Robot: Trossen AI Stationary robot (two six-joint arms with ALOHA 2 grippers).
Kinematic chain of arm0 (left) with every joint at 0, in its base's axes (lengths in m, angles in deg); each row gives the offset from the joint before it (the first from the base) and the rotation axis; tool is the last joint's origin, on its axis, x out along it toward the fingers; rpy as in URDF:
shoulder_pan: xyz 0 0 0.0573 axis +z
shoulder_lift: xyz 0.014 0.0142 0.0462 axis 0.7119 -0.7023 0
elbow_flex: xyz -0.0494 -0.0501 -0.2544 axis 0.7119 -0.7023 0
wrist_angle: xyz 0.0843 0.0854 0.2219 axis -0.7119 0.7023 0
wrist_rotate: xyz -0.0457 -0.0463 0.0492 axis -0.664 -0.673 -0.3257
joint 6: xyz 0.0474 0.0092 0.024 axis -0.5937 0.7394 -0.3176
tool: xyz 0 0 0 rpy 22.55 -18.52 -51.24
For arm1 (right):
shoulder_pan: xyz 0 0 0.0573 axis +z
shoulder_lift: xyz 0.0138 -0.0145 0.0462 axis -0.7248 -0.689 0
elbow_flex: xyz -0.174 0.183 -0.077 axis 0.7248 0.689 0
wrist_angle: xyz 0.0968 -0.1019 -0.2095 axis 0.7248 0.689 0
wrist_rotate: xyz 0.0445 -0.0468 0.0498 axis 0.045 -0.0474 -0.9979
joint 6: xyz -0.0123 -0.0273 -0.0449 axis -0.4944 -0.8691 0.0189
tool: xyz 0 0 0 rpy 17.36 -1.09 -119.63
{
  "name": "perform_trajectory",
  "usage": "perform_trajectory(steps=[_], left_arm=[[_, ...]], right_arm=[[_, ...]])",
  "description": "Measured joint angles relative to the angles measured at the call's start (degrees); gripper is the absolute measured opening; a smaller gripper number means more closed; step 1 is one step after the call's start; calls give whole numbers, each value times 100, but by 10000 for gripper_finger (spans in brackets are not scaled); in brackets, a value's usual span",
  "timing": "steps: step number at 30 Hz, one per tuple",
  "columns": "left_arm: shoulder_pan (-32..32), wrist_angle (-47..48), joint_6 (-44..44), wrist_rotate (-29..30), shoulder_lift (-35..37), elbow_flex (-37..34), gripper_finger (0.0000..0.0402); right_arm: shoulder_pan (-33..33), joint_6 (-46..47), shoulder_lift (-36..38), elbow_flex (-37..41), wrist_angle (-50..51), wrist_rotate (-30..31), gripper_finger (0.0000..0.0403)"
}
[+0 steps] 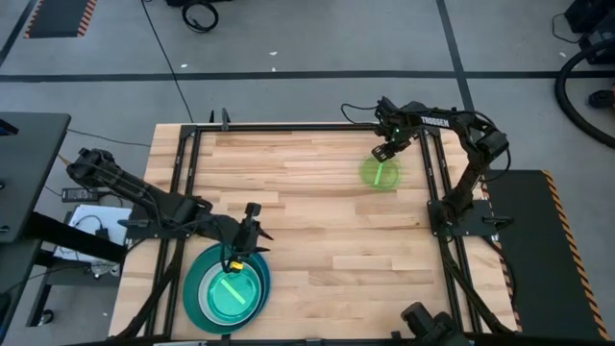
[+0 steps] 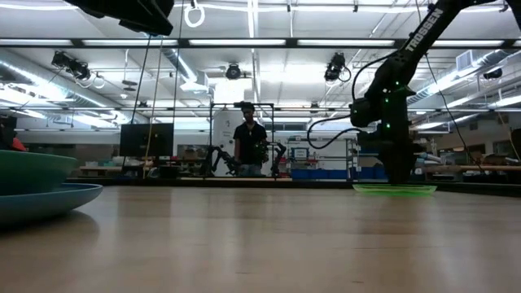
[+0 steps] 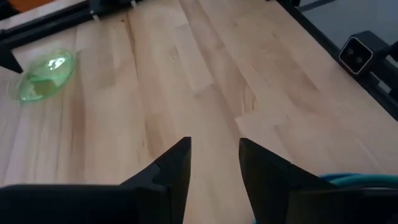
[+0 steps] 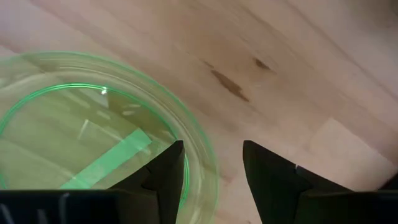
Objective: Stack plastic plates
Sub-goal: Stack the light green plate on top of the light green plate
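A lime green translucent plate (image 1: 381, 174) lies flat on the table at the far right; it also shows in the low view (image 2: 395, 189). My right gripper (image 1: 388, 151) is open and low over the plate's far edge. In the right wrist view one finger (image 4: 166, 169) stands over the plate's inside and the other (image 4: 273, 177) outside its rim (image 4: 205, 163). A stack of plates (image 1: 228, 288), blue and teal with a translucent one on top, sits at the near left. My left gripper (image 1: 251, 229) is open and empty, just beyond the stack's far edge. My right gripper comes at the lime green plate from above, its open fingers on either side of the rim (image 4: 205, 163) at the plate's far edge. I cannot tell whether the fingers touch it. The plate lies flat on the table.
A black metal frame (image 1: 307, 127) runs along the table's far edge and down both sides. Bare wood (image 1: 317, 221) lies between the stack and the green plate. A person (image 2: 248, 146) stands far off in the room behind the table.
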Motion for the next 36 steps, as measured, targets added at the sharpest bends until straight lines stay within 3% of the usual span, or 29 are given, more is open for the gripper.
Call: perform_trajectory(steps=[8,19,26,36], left_arm=[[31,-1134,200,-312,92,-996,141],[20,-1169,403,-339,92,-1092,141],[20,-1157,490,-339,92,-1092,141],[30,-1102,525,-337,92,-1092,141]], right_arm=[[-74,-376,6,0,19,-394,166],[-9,-601,8,0,119,-1402,119],[170,-1185,11,0,303,-1068,103],[50,-1317,13,0,431,-817,101]])
